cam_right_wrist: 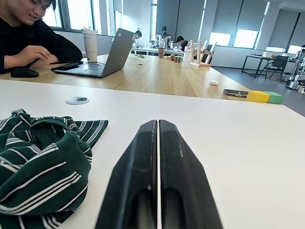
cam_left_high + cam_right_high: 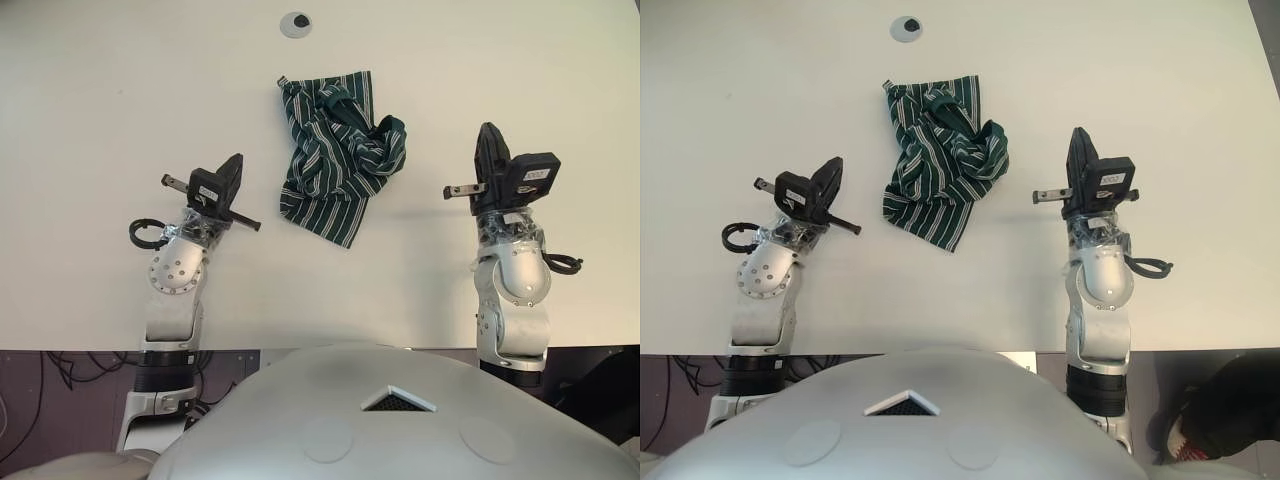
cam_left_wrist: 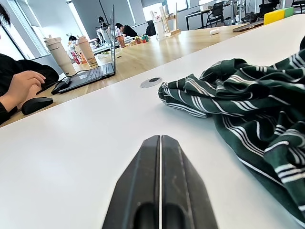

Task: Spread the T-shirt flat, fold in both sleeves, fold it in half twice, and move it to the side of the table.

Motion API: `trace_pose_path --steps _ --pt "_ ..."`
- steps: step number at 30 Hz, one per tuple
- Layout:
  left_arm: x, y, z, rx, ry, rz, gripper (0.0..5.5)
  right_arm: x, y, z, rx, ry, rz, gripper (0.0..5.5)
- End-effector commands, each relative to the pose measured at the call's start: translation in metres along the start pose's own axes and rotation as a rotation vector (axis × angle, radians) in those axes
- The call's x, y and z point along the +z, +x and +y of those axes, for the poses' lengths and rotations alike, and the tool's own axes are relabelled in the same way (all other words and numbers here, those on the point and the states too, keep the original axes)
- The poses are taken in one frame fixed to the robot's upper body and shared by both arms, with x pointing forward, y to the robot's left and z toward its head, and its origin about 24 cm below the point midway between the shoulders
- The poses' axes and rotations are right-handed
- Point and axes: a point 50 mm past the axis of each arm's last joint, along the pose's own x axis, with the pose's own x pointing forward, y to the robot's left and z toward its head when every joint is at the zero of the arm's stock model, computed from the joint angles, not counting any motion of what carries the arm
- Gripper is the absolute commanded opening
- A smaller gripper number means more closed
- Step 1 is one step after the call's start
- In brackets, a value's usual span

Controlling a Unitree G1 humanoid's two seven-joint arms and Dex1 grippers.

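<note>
White tabletop [image 2: 100, 110] is seen under both arms, and a green striped T-shirt [image 2: 340, 160] lies crumpled in a heap near its middle, not yet spread. The left gripper [image 3: 160, 143] is held at about 8 o'clock of the heap and the right gripper [image 1: 157, 126] at about 3 o'clock. Both are apart from the cloth, and each has its fingers pressed together on nothing. A round cable grommet [image 2: 295, 24] is set at about 11 o'clock of the shirt.

Trouble is judged likeliest from the bunched layers. Several could be pinched at once, so that the heap is dragged rather than opened. The sleeves are buried in folds, so a wrong edge could be taken. Cloth pulled toward 12 o'clock might catch on the grommet.

A white sticker [image 2: 537, 175] is carried on the right gripper's housing, but its print cannot be made out. No lettering is seen on the shirt.
</note>
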Motion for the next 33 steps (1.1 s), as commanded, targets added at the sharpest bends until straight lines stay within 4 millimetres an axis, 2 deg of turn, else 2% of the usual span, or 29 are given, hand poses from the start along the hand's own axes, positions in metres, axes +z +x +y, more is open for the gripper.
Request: trace_pose_path --steps 1,12,18,22,26,29,33 --pt "0.001 0.002 -0.001 -0.018 0.021 -0.012 0.00 0.000 0.001 -0.002 0.013 -0.028 0.003 0.05" --pt "0.007 0.001 -0.010 -0.083 0.058 -0.083 0.00 0.000 0.000 -0.002 0.009 -0.037 0.001 0.05" --pt "0.020 0.000 -0.042 -0.332 0.094 -0.196 0.00 -0.004 0.009 0.002 0.019 -0.039 -0.001 0.05" --pt "0.022 0.007 -0.069 -0.603 0.137 -0.109 0.00 -0.008 0.022 0.008 0.036 -0.040 -0.005 0.05" --pt "0.025 0.021 -0.070 -0.764 0.186 -0.009 0.00 -0.014 0.041 0.017 0.068 -0.044 -0.008 0.05" --pt "0.013 0.027 -0.075 -0.910 0.288 0.120 0.00 -0.018 0.050 0.020 0.075 -0.050 -0.010 0.05" --pt "0.000 0.046 -0.074 -0.924 0.378 0.214 0.00 -0.022 0.057 0.022 0.085 -0.059 -0.011 0.05"
